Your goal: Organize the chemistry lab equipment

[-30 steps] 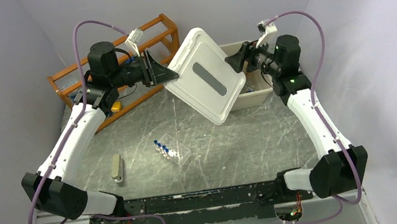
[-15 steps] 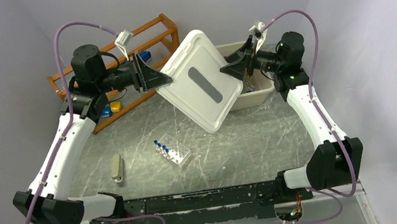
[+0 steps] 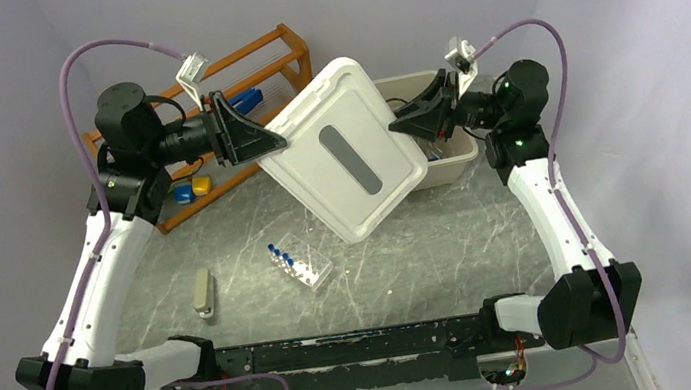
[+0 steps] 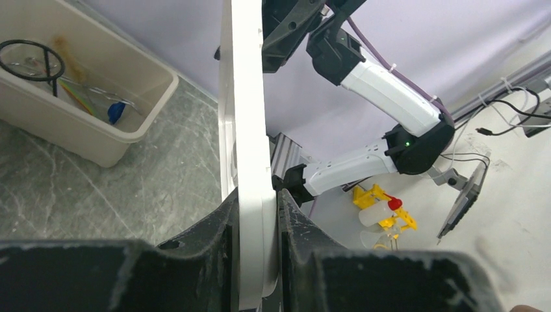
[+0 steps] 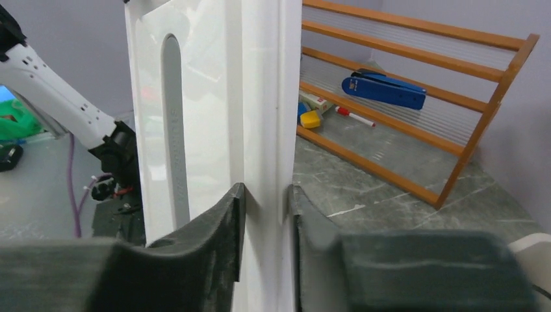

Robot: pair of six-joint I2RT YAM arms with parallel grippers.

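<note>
A white rectangular lid [image 3: 341, 150] with a grey slot handle hangs tilted in the air, held at two opposite edges. My left gripper [image 3: 274, 144] is shut on its left edge [image 4: 250, 130]. My right gripper [image 3: 398, 125] is shut on its right edge [image 5: 260, 97]. Behind the lid stands a beige bin [image 3: 457, 155]. In the left wrist view the bin [image 4: 97, 140] holds the black wire ring stand [image 4: 31, 60] and some thin rods. The clear tube rack [image 3: 300, 264] with blue-capped tubes sits on the table's middle. Tweezers and the white triangle are not visible.
A wooden rack [image 3: 282, 47] stands at the back left with a blue stapler [image 3: 246, 98] and small blue and yellow items on it. A beige oblong bar [image 3: 202, 292] lies at the front left. The stapler [image 5: 383, 91] also shows in the right wrist view.
Both arms have lifted the lid and carried it a little to the left and toward the front. More of the bin's opening now shows.
</note>
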